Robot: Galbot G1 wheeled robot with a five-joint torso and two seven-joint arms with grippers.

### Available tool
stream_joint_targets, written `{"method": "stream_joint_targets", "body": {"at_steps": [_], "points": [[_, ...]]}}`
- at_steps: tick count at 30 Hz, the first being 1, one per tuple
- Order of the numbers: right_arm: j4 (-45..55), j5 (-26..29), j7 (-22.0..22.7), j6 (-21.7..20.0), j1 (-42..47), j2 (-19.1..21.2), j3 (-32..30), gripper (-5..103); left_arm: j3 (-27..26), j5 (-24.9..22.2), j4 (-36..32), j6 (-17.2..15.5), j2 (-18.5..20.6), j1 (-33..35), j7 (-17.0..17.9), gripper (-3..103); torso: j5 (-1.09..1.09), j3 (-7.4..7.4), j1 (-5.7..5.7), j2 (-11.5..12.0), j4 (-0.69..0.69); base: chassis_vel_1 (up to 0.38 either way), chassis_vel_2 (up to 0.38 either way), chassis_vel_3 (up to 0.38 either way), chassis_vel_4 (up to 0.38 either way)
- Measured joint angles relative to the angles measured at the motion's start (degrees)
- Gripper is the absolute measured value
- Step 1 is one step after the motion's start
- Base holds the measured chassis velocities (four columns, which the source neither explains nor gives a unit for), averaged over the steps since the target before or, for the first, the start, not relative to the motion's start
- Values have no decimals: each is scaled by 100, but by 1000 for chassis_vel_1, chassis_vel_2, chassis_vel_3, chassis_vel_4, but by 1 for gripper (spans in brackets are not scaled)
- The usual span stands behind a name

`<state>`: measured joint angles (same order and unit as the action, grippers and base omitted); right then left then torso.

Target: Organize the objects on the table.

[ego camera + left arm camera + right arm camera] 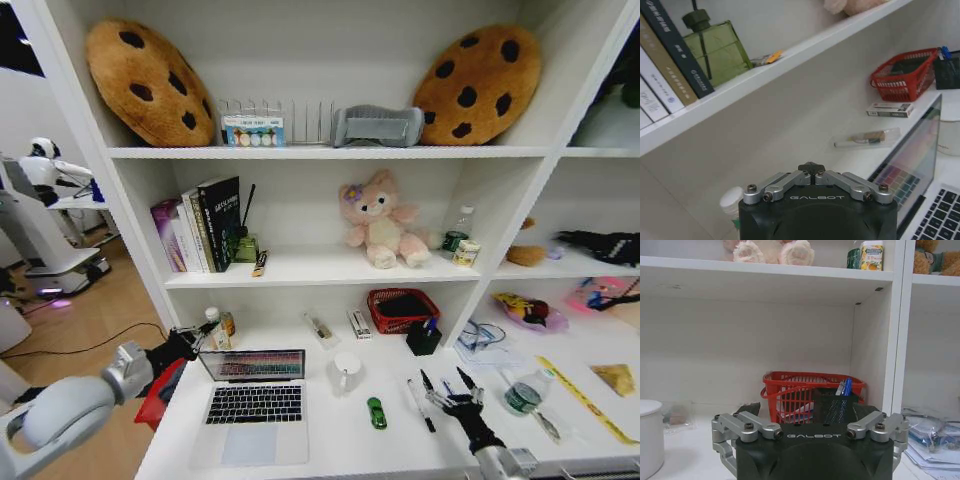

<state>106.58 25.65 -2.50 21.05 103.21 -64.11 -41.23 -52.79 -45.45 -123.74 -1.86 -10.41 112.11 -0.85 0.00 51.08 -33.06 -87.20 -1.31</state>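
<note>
— White shelves rise behind your desk [330, 440]. What do you see, from the left?

— Your left gripper [197, 338], fingers pinched together on nothing, by the open laptop [252, 405]. Then the toy car [376, 412], a black pen [420, 404], and your right gripper [447, 383] with fingers spread apart, just beside it.

— How do you grab well?

— Probably go down slowly, straight over the pen.

White table [330, 440], silver laptop [252, 408], green toy car [376, 412], mug [346, 371], bottle [524, 392]

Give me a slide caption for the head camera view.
Open right claw hovers over the white table near a black pen and green toy car; left claw waits beside the open laptop.
</note>
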Motion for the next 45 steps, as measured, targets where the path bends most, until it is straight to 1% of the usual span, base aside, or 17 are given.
{"method": "stream_joint_targets", "body": {"at_steps": [5,9,11,12,15,18,23,28,33,35,36,37,40,41,42,43,45], "points": [[4,-6,36,17,25,-60,-16,100,15,151,-96,70,82,126,6,0,0,0,0,0,-1,0,0,0,0],[15,27,61,18,27,-19,-55,100,-146,299,-194,181,-136,335,42,0,-1,0,0,0,-1,0,0,0,0],[13,46,88,-1,-40,64,-33,100,-264,595,-269,291,-481,707,46,0,0,0,0,0,0,0,0,0,0],[13,46,88,-1,-40,64,-33,100,-264,595,-269,291,-481,707,46,0,0,0,0,0,0,0,0,0,0],[51,47,124,-66,-99,89,19,100,-209,1019,-362,402,-725,1055,41,0,3,-1,1,0,2,0,0,0,0],[62,47,135,-69,-76,100,19,100,-175,1216,-373,402,-761,1255,1,0,-5,-1,0,0,0,0,0,0,0],[62,64,153,-37,-12,92,-9,100,-231,1274,-532,401,-751,1469,4,0,1,-1,1,0,-1,0,0,0,0],[54,71,166,10,49,30,-29,100,-225,1572,-699,423,-921,1873,41,0,1,-1,1,0,-2,0,0,0,0],[51,86,205,18,30,37,-35,100,-64,2354,-569,710,-1483,2585,-82,0,0,-1,1,0,1,0,0,0,0],[45,87,213,18,12,40,-33,100,63,2543,-488,776,-1643,2648,-112,0,0,-1,1,0,2,0,0,0,0],[41,86,220,12,-4,39,-16,100,286,2781,-380,836,-1893,2610,-144,0,1,-1,1,0,2,0,0,0,0],[41,86,220,12,-4,39,-16,100,286,2781,-380,836,-1893,2610,-144,0,1,-1,1,0,2,0,0,0,0],[31,61,223,3,1,30,20,100,719,2945,-280,871,-2487,2139,-158,0,0,-1,1,0,0,0,0,0,0],[31,61,223,3,1,30,20,100,719,2945,-280,871,-2487,2139,-158,0,0,-1,1,0,0,0,0,0,0],[28,50,223,4,17,29,30,100,830,2860,-287,871,-2813,1896,-123,0,-1,-1,1,0,-1,0,0,0,0],[28,50,223,4,17,29,30,100,830,2860,-287,871,-2813,1896,-123,0,-1,-1,1,0,-1,0,0,0,0],[28,49,222,12,42,33,31,100,800,2698,-371,892,-3242,1690,-80,0,0,-1,1,0,-1,0,0,0,0]]}}
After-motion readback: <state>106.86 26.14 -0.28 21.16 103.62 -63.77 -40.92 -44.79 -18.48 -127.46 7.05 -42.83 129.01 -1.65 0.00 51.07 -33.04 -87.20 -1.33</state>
